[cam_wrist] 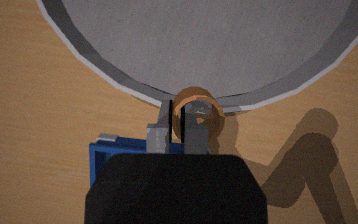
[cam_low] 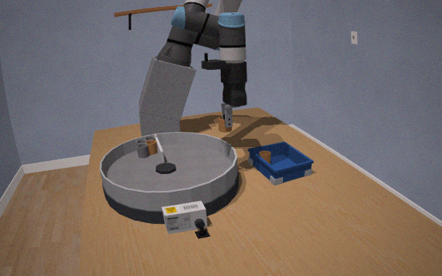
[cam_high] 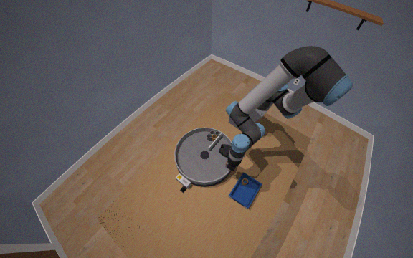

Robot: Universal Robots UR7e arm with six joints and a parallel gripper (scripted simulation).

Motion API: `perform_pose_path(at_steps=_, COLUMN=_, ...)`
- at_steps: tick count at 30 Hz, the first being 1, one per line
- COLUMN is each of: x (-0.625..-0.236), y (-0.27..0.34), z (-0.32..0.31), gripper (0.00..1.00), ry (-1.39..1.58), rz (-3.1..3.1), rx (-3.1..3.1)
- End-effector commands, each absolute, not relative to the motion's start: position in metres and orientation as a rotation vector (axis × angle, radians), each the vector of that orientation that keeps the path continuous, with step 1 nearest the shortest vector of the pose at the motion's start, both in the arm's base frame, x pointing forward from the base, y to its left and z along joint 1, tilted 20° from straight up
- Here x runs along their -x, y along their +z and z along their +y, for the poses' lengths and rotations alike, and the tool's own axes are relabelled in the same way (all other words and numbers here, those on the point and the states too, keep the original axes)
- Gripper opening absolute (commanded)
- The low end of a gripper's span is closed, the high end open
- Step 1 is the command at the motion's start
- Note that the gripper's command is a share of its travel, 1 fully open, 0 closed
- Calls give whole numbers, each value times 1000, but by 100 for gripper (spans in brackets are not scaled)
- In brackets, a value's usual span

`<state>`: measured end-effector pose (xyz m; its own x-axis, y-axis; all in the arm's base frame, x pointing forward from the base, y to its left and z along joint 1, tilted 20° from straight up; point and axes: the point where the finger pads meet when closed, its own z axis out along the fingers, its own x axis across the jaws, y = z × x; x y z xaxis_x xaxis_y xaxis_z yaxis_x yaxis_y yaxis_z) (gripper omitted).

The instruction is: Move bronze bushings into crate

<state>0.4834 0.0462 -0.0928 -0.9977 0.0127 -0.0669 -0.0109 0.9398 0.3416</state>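
My gripper (cam_low: 227,119) is shut on the wall of a bronze bushing (cam_wrist: 198,104), which also shows in the exterior view (cam_low: 222,124). It hangs in the air above the turntable's right rim (cam_wrist: 200,100), between the grey turntable (cam_low: 169,169) and the blue crate (cam_low: 281,161). One bronze bushing (cam_low: 265,156) stands inside the crate, and shows from above too (cam_high: 244,181). On the turntable, another bronze bushing (cam_low: 151,146) stands with grey bushings (cam_low: 142,149) beside a white divider bar (cam_low: 160,147).
A dark hub (cam_low: 166,168) sits at the turntable's centre. A white control box (cam_low: 183,216) with a knob is at the turntable's front. The arm's base block (cam_low: 165,96) stands behind the turntable. A wooden shelf (cam_high: 346,11) hangs on the wall.
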Motion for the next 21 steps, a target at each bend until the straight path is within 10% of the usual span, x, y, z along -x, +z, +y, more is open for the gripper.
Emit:
perform_pose_path(at_steps=1, x=-490, y=-89, z=54, gripper=0, ry=533, rz=3026, rx=-1)
perform_pose_path(at_steps=21, x=-540, y=-61, z=119, gripper=0, ry=533, rz=3025, rx=-1)
